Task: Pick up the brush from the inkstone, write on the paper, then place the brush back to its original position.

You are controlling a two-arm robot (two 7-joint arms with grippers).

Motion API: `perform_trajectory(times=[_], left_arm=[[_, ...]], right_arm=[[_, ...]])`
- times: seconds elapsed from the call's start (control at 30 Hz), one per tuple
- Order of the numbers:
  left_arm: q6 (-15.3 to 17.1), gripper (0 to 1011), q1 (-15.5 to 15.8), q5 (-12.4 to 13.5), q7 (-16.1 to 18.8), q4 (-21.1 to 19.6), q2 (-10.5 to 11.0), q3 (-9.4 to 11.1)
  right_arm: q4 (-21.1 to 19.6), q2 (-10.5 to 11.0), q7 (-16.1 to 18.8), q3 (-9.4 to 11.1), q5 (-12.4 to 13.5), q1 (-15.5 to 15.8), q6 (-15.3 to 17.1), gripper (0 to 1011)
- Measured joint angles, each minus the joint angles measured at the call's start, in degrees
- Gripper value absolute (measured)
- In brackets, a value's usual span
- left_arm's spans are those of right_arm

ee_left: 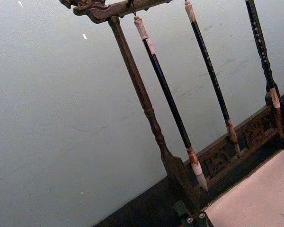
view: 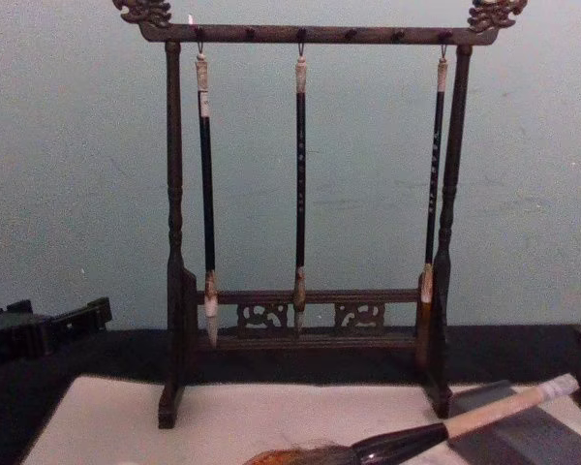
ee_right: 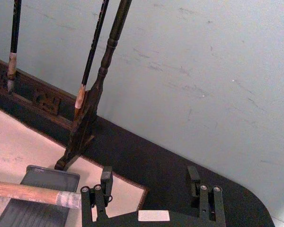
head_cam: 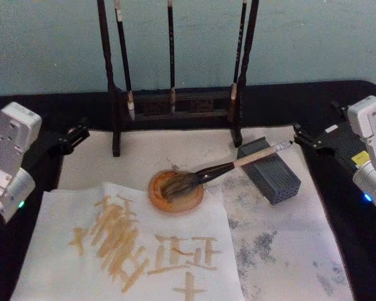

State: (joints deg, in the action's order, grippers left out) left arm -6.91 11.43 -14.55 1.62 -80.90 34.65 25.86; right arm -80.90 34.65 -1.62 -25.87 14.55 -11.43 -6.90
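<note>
The brush (head_cam: 229, 168) lies at a slant. Its bushy tip rests in the round orange-brown inkstone (head_cam: 175, 192) and its pale handle leans on a grey block (head_cam: 272, 175). The wide off-white paper (head_cam: 282, 251) covers the table's middle. A whiter sheet (head_cam: 131, 251) with brown characters lies on its near left. My left gripper (head_cam: 75, 135) hovers open at the paper's far left corner, with one of its fingers (ee_left: 194, 220) showing in the left wrist view. My right gripper (ee_right: 151, 191) is open just right of the brush handle's end (ee_right: 33, 193), holding nothing.
A dark wooden rack (view: 315, 320) stands at the back with three slim black brushes (view: 299, 184) hanging from it. Black cloth (head_cam: 357, 251) flanks the paper on both sides. Grey smudges mark the paper's right half.
</note>
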Motion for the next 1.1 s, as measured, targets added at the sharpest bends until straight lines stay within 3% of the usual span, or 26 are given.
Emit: perform_trajectory(times=[1.1], left_arm=[[0.0, 1002, 0.0, 0.0, 0.0, 0.0, 0.0, 0.0]], right_arm=[[0.0, 0.0, 0.0, 0.0, 0.0, 0.0, 0.0, 1001]])
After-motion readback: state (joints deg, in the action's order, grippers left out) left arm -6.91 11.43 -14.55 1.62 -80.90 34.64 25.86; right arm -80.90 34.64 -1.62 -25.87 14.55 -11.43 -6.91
